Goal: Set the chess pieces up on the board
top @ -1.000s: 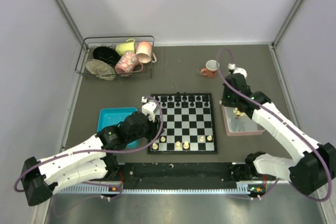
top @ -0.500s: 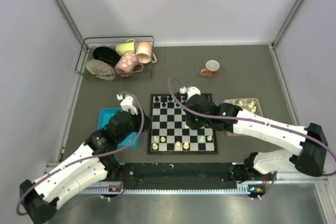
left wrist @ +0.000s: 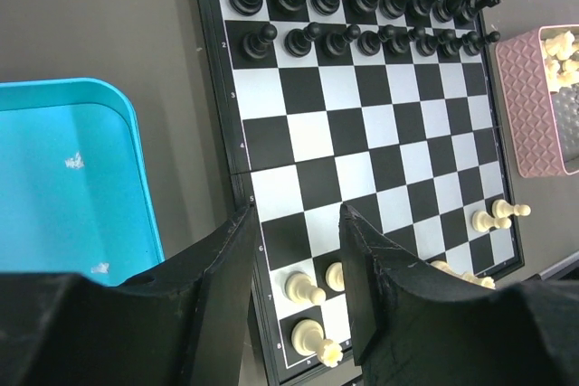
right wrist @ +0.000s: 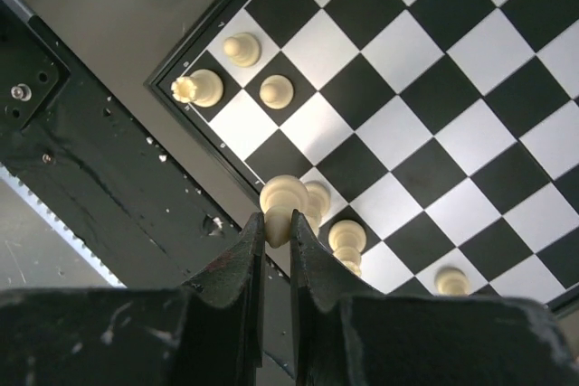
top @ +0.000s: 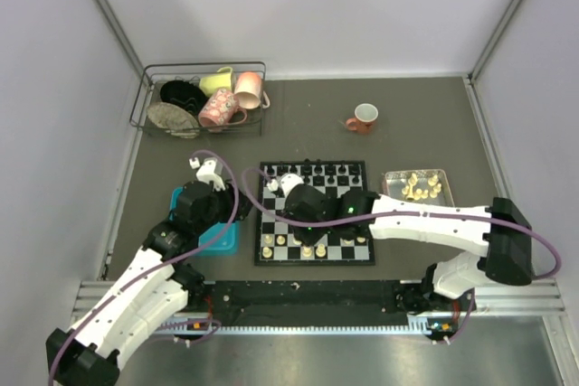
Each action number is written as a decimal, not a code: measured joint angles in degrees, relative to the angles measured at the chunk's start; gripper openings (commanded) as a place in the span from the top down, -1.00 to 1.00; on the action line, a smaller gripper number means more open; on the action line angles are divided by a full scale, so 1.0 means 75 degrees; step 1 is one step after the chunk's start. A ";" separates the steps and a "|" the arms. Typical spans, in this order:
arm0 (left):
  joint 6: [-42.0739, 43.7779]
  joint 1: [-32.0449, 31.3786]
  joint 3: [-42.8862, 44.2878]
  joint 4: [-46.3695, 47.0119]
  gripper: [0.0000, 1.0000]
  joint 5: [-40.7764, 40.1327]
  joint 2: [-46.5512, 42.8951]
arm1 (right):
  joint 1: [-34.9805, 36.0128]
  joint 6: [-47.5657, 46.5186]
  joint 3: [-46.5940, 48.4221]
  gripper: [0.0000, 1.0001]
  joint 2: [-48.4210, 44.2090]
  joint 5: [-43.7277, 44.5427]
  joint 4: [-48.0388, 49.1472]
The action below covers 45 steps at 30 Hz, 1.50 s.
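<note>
While hovering between the blue tray (left wrist: 63,187) and the board (left wrist: 362,133), showed the left gripper (left wrist: 294,223) part-open, nothing between its jaws. Pinched one cream chess piece (right wrist: 283,196) in the narrow right gripper (right wrist: 274,228), over the board's near edge, beside other cream pieces (right wrist: 276,91).

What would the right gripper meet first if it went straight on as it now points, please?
Likely the board, at its near edge row: the cream piece that the right gripper holds would land first, beside a standing cream piece. Depth is unclear.
</note>
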 measured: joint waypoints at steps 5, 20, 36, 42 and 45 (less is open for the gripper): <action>0.0006 0.0009 -0.0122 0.0006 0.07 0.0087 -0.0146 | 0.0271 -0.0073 0.0251 0.97 0.0495 0.0003 0.0038; 0.0201 0.0160 -0.0149 -0.0044 0.03 0.0163 -0.0195 | 0.0711 -0.0006 0.0318 0.94 0.1352 0.0152 0.0082; 0.0201 0.0204 -0.0149 -0.0169 0.03 0.0227 -0.0256 | 0.0711 0.0099 0.0315 0.93 0.1801 0.0437 0.0391; 0.0201 0.0210 -0.0149 -0.0201 0.02 0.0230 -0.0268 | 0.0726 0.0131 0.0315 0.93 0.1894 0.0487 0.0431; 0.0201 0.0210 -0.0149 -0.0198 0.02 0.0248 -0.0268 | 0.0726 0.0134 0.0312 0.93 0.1906 0.0527 0.0431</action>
